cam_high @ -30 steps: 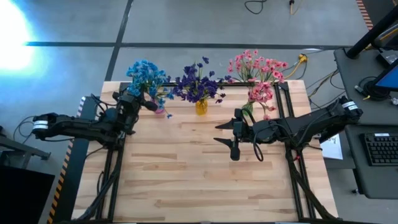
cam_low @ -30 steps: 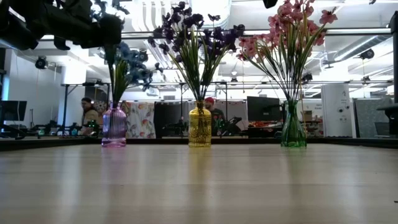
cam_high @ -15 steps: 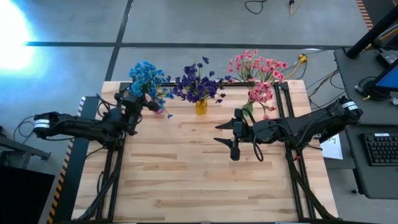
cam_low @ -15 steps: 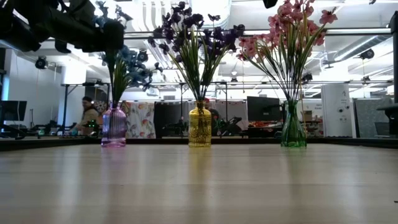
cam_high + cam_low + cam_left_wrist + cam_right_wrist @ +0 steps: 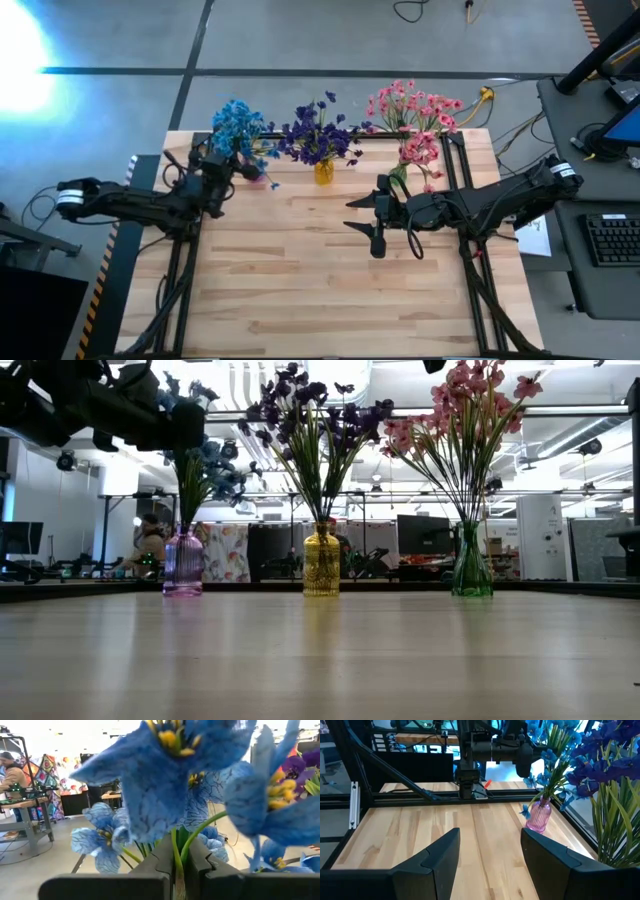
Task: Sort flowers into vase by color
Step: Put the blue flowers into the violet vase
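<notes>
Left gripper point(image 5: 177, 862) pinches a blue flower point(image 5: 236, 124) stem, upper left of the high view, right over the pink vase point(image 5: 183, 563). Right gripper point(image 5: 368, 215) hangs mid-frame, fingers apart, holding nothing. Purple flowers point(image 5: 316, 134) and pink flowers point(image 5: 415, 115) stand in their vases.

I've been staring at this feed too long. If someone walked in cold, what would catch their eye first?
Probably the three bouquets along the table's far edge: blue flowers in a pink vase, purple flowers in a yellow vase, pink flowers in a green vase. Next, the left gripper, shut on a blue stem above the pink vase. The right gripper waits open mid-table.
</notes>
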### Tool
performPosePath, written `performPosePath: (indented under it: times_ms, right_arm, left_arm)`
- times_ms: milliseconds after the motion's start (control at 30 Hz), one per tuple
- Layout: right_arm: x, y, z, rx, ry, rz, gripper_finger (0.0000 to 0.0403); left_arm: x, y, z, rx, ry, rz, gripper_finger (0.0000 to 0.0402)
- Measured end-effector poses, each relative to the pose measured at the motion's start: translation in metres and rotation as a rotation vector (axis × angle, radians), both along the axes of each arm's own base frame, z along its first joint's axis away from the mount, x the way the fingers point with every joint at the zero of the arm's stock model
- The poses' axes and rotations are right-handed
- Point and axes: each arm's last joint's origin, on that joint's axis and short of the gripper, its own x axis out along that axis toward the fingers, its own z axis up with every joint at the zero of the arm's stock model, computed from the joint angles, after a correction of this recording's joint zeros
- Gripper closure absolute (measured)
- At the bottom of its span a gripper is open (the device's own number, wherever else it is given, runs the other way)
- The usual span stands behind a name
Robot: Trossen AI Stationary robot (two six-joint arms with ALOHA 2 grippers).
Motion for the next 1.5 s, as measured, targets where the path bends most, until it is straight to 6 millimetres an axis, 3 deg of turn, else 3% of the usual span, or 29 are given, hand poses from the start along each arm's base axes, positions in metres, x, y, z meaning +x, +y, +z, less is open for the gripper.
performPosePath:
  times_ms: [333,1500]
  right_arm:
    - [0.0,0.0,0.0,0.0,0.001,0.0,0.0199]
    - [0.0,0.0,-0.001,0.005,0.006,-0.002,0.0199]
  left_arm:
    - [0.005,0.002,-0.009,-0.042,-0.001,0.068,0.04]
    - [0.023,0.004,-0.034,-0.081,0.03,0.061,0.0391]
